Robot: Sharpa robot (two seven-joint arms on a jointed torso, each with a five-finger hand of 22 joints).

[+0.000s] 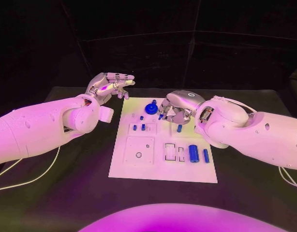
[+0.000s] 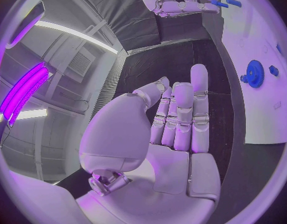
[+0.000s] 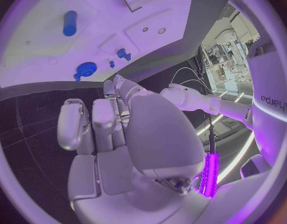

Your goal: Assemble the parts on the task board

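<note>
The right hand hangs curled over the task board beside the blue gear, gripping a small blue piece, and should descend slowly while the left hand, empty and part-spread, stays clear.

Right hand (fingers curled, a small blue piece in them) near white task board, blue gear.

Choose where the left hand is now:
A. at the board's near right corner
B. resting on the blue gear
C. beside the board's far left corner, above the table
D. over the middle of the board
C: the left hand is raised off the board, beside its far left corner.
</note>
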